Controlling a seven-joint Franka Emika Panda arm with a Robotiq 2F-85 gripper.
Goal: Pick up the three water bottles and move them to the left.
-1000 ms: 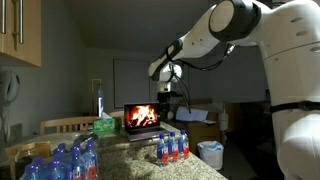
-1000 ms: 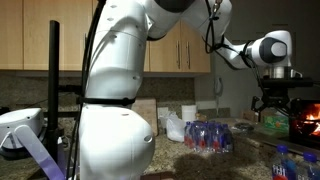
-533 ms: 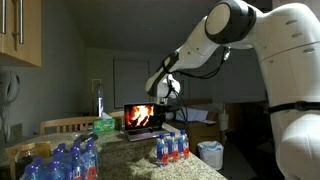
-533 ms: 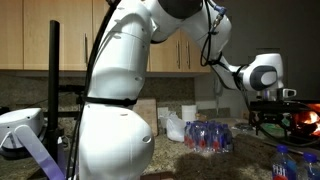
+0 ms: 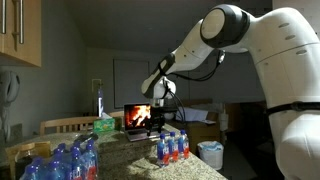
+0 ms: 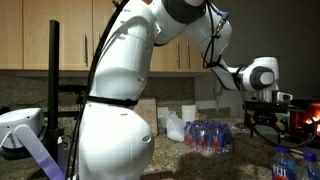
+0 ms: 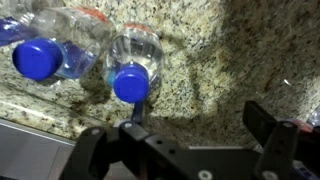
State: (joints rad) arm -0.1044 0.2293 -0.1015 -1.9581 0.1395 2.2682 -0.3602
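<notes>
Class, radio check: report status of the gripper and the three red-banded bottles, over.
Gripper open, empty, above granite counter. Three water bottles upright, clustered, not gripped. Nothing seen blocking the approach.

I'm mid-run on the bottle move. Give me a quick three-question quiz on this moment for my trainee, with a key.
1. True or false: in the wrist view the tool is shut on a bottle.
2. The laptop screen shows: A) flames B) a spreadsheet C) nothing, it is dark.
3. What colour are the caps of the bottles on the granite counter in the wrist view?
Key: 1 false, its fingers stand apart with nothing between them. 2 A. 3 blue.
</notes>
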